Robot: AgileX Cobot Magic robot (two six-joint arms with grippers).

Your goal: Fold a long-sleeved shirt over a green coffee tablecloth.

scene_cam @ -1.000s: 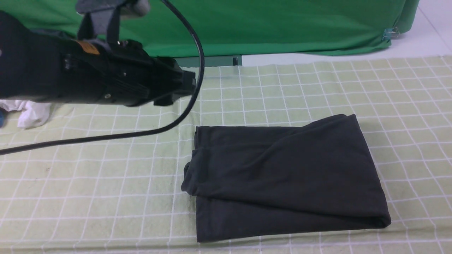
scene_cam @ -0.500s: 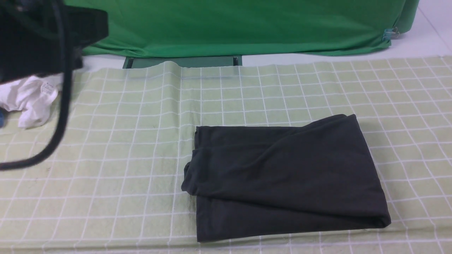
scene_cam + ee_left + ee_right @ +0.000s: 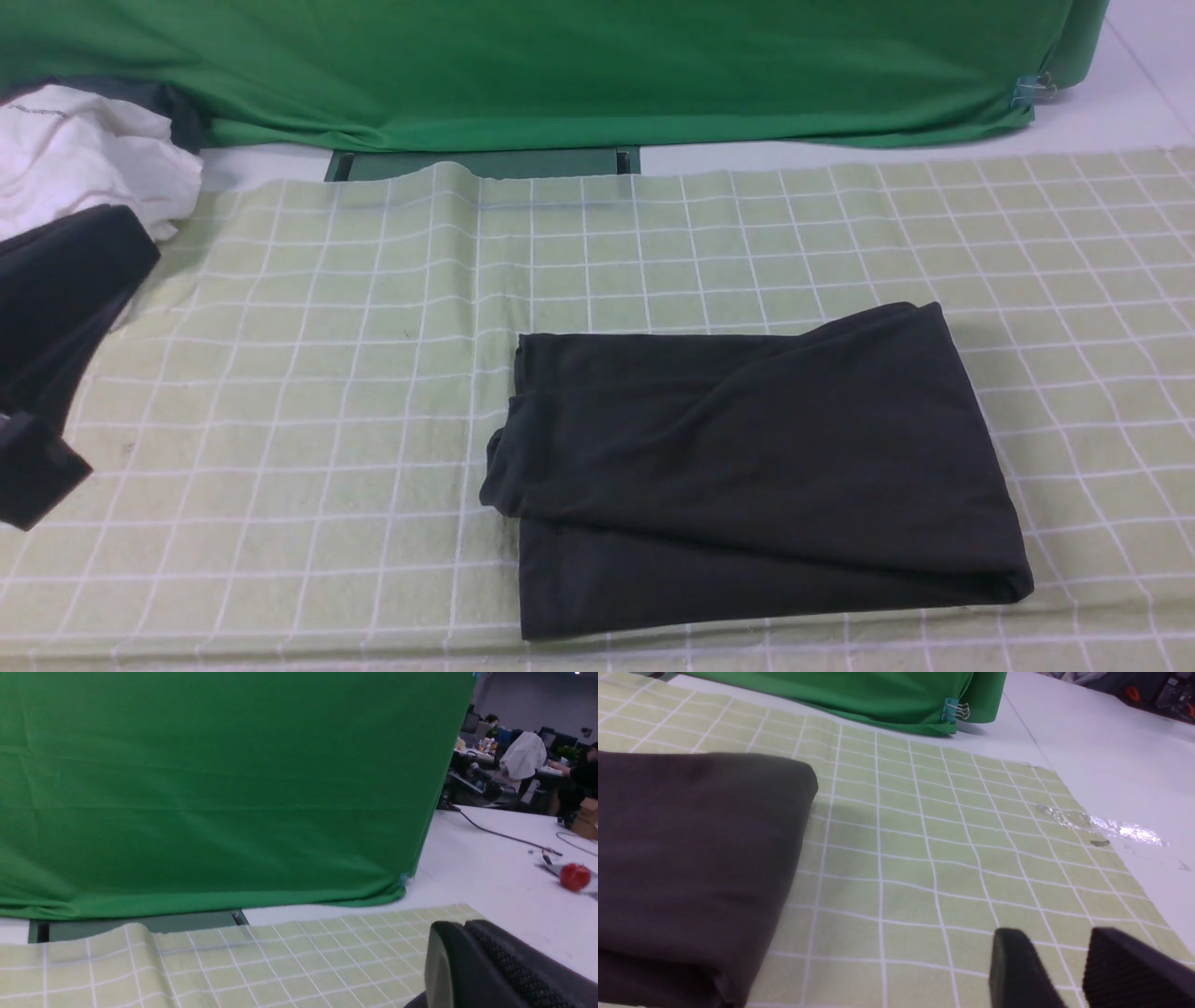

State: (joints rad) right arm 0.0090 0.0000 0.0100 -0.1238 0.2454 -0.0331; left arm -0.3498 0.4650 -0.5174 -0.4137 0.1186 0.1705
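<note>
White table [image 3: 1074, 131], one gridded green tablecloth [image 3: 308, 373], one folded shirt [image 3: 747, 467], one green backdrop [image 3: 597, 65], left claw [image 3: 490, 970] closed empty, right claw [image 3: 1069, 966] slightly parted, empty.

Left tool [image 3: 490, 970] closed empty; right tool [image 3: 1069, 956] parted.

Folded dark charcoal cotton shirt [image 3: 756, 476] blocks near-right of pale green grid tablecloth [image 3: 308, 392]; left side open; crumpled white garment [image 3: 84, 159] at far-left corner.

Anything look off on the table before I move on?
The folded shirt isn't square: the middle of its left edge bulges out and its far right corner sticks up past the far edge. A white garment lies crumpled at the tablecloth's far left corner.
</note>
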